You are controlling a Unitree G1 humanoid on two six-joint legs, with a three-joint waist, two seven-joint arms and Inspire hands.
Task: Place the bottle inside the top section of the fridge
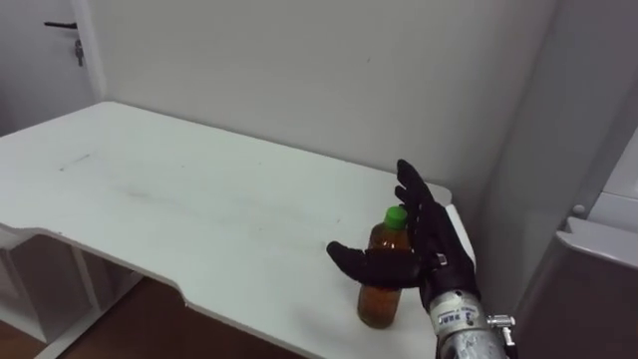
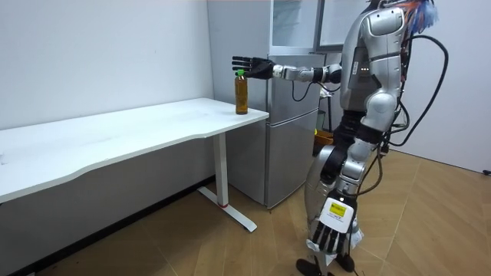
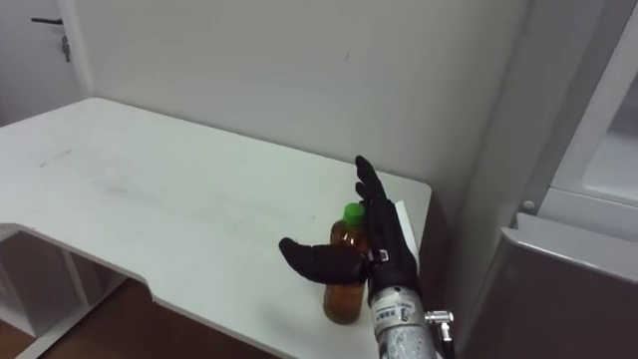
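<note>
Counter: white counter point(image 1: 179, 199) is running along a pale wall, with wide open surface stretching away to the robot's left.
Edges: front edge is curving inward in a shallow cut-out just left of the bottle; right end is sitting just behind the hand.
Bottle: amber bottle point(image 1: 381, 299) with a green cap is standing upright on the counter, near the front edge and close to the right-end corner.
Right hand: right hand point(image 1: 439, 244) is hovering just beside the bottle on its right, fingers straight and pointing level and forward, thumb reaching across the bottle's front, not clamped; contact is not telling clearly.
Fridge: grey fridge point(image 2: 295, 153) is standing just beside the counter's right end, leaving a narrow gap.
Room view extras: robot is standing upright on the wood floor point(image 2: 430, 230) in front of the fridge, right arm stretching level over the counter end; left hand point(image 2: 326, 236) is hanging low by the leg, fingers loose and pointing down.
Eye view extras: door handle point(image 1: 60, 25) is showing at far left, behind the counter.
</note>
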